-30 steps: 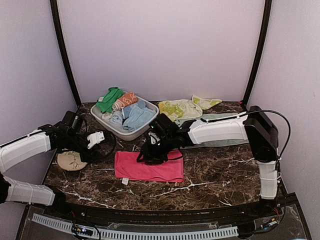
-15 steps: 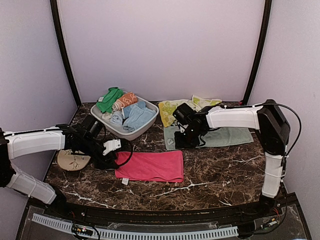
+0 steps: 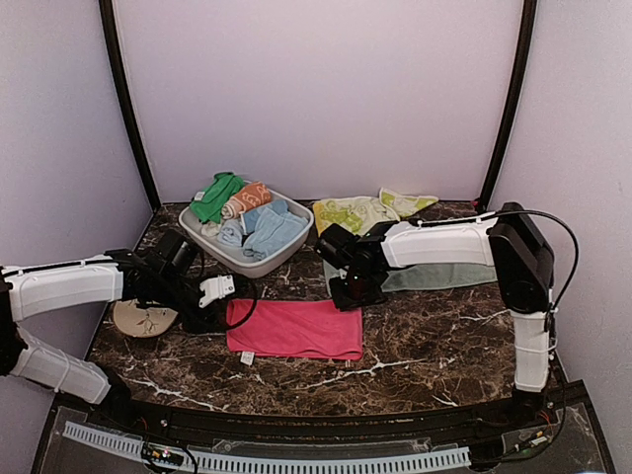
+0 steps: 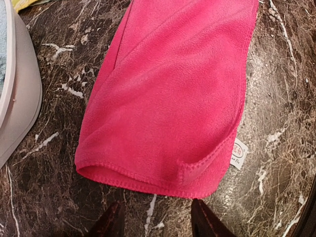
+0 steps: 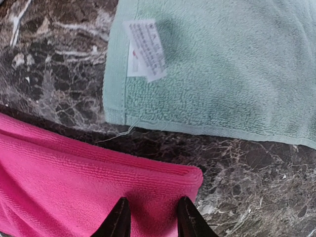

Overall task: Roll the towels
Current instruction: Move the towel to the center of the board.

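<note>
Pale lilac walls (image 3: 316, 89) enclose a dark brown, white-veined marble bench (image 3: 434, 336). A pale mint terry towel (image 5: 222, 74) lies flat at right, a long hot-pink towel (image 3: 296, 329) at centre front, and a yellow-lime patterned towel (image 3: 355, 212) behind. The left fingers (image 4: 111, 224) are spread just off the pink towel's short edge. The right fingers (image 5: 118, 219) are spread over its rear right corner.

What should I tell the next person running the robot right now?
Left hand: open, empty, just short of the pink towel, at its left end.
Right hand: open, over that towel's far right corner.
Mint towel and yellow towel lie unrolled behind it.
Done: none of these three rolled.
To do: roll all three.
</note>
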Robot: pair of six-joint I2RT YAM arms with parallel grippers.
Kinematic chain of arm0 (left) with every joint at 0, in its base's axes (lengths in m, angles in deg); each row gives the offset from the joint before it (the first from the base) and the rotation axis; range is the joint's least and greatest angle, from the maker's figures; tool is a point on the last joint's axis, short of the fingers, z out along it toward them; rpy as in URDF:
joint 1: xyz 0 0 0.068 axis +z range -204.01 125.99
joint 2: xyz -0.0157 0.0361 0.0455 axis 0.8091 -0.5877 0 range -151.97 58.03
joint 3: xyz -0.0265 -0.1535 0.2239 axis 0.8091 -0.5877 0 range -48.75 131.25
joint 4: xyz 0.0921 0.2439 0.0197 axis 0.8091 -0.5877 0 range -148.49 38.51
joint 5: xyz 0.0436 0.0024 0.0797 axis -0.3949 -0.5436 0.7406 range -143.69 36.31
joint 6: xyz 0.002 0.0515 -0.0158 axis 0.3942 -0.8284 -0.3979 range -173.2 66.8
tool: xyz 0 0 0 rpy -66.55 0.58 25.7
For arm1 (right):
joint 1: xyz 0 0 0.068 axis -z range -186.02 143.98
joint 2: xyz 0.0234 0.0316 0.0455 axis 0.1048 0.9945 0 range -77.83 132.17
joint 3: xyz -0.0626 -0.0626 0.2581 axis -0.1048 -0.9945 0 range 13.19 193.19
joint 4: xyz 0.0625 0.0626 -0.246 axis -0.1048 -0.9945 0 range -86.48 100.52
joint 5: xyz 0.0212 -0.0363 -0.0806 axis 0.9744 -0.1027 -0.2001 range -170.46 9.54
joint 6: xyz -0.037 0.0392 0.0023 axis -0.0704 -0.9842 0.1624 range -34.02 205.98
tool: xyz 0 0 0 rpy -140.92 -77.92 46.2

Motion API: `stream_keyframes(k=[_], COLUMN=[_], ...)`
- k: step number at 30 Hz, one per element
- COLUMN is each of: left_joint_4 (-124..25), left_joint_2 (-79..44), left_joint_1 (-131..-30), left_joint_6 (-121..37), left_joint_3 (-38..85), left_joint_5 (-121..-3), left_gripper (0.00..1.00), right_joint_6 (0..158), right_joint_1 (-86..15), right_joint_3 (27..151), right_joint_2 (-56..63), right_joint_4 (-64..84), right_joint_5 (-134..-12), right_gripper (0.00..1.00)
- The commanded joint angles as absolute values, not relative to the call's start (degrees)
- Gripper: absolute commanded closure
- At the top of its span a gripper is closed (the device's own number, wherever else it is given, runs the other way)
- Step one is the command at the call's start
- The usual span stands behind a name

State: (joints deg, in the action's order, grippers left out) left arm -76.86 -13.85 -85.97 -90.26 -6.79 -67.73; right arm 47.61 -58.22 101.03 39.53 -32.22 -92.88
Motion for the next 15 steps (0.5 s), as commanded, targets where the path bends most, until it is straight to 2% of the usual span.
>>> stream_keyframes(k=[1, 15], left_joint_4=[-77.39, -78.82], left_joint_2=[-11.17, -9.22], left_joint_1=[-85.2, -84.97], left_joint_6=[-91.29, -92.51], left_joint_3=[-7.86, -8.41], left_joint_5=[-66.25, -64.61], left_gripper=[0.51, 0.51], right_joint_6=[45.75, 42.93], right_joint_1=[-58.62, -60.45], right_joint_3=[101.58, 101.01], right_joint_2=[40.74, 40.78], right_joint_4=[-34.24, -35.32], right_joint_5=[-96.08, -97.19], right_gripper=[0.71, 0.71])
